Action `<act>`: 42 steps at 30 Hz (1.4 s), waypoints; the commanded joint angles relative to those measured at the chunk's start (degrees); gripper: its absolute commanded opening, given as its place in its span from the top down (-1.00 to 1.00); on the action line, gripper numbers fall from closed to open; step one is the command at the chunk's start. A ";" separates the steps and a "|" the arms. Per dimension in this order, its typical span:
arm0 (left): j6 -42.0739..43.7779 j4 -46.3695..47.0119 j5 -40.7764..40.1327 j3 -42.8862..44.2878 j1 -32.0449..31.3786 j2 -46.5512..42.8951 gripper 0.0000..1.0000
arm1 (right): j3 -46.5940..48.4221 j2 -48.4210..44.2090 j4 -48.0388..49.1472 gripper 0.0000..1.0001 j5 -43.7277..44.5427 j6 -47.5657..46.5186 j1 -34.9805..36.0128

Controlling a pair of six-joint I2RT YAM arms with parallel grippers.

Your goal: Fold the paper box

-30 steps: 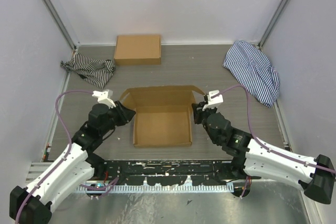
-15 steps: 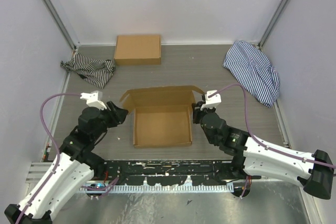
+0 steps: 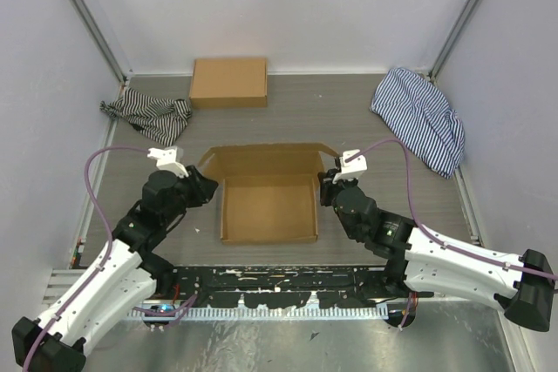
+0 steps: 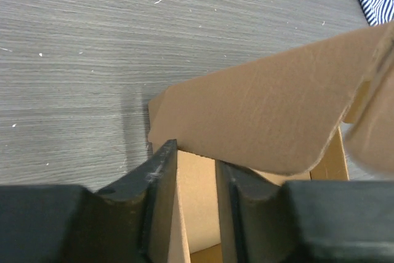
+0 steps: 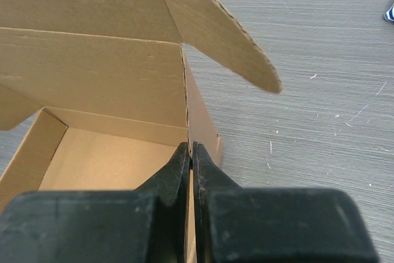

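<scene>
Centrally the paper box [image 3: 268,211] sits on grey wood-grain tabletop [image 3: 349,111], white walls [image 3: 288,6] around.

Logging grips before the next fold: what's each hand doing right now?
Left hand: open, straddling the left wall of the paper box.
Right hand: closed, pinching the box's right wall.
</scene>
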 commanded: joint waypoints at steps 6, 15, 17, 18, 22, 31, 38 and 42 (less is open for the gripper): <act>-2.85 5.53 4.00 1.11 -0.25 -0.75 0.67 | 1.72 1.67 -2.21 0.98 -2.27 2.81 0.33; -5.42 7.43 5.09 -2.31 -1.08 -0.49 0.88 | 1.51 2.77 -2.09 0.98 -1.75 4.73 0.76; -5.44 7.64 5.52 -2.73 -1.24 0.14 0.88 | 1.59 2.99 -2.10 0.98 -1.43 4.67 0.98; -5.45 7.64 5.67 -2.84 -1.30 0.42 0.88 | 1.61 3.17 -2.16 0.98 -1.34 4.59 1.08; -5.45 7.30 5.25 -3.52 -1.51 0.50 0.88 | 1.80 4.14 -2.14 0.98 -0.95 4.72 1.58; -6.13 1.37 4.81 -4.80 -1.52 -3.84 0.88 | 0.65 5.33 -4.18 0.98 2.45 8.23 5.39; -7.11 -1.17 5.44 -7.01 -1.62 -6.94 0.88 | 0.83 6.22 -5.03 0.98 5.78 10.13 9.21; -7.21 -1.45 5.59 -8.13 -1.62 -7.39 0.88 | 3.20 8.85 -4.54 0.98 6.49 9.49 9.89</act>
